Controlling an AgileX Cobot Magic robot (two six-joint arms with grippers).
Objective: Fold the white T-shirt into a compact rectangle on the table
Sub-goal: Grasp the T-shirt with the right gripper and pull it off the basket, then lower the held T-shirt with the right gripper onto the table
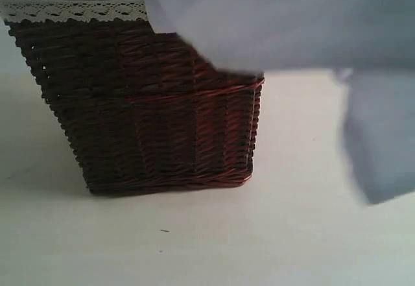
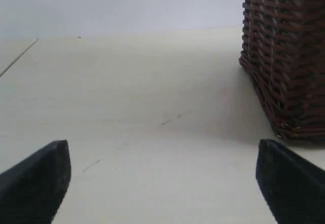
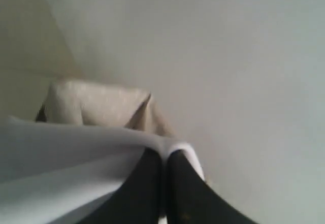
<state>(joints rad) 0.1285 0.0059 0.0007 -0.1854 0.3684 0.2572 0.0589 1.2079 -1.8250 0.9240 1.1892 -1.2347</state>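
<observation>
- White T-shirt (image 1: 279, 20) filled the upper right of the exterior view as a blurred, pale sheet close to the lens, with no print or tag in sight.
- One part of it ran across the top of the frame and covered the upper right corner of the wicker basket (image 1: 155, 137). Another part hung down along the right edge to below mid-height and ended in a slanted lower edge.
- Whether that hanging part touched the table (image 1: 259, 247) could not be told, since the blur hid any contact.
- Right gripper (image 3: 165, 155) had its two dark fingers pressed together with no gap. A fold of the white cloth was caught at their tips, and more cloth spread away from them on one side.
- Beyond the cloth in the right wrist view sat a beige lump (image 3: 96, 107), soft-looking and out of focus. What it was could not be told.
- Left gripper (image 2: 162, 183) stood spread wide and held nothing. Its dark fingertips (image 2: 40, 178) sat at opposite sides of its view with bare table between them.
- The basket's lower corner lay near one of those fingertips but apart from it.
- The basket stood on the table at centre-left of the exterior view, with a dark red-brown weave narrowing toward its base. White lace trim (image 1: 71, 10) ran along its rim at the upper left.
- The table was cream and matte, with a few tiny dark specks in the lower middle of the frame.
</observation>
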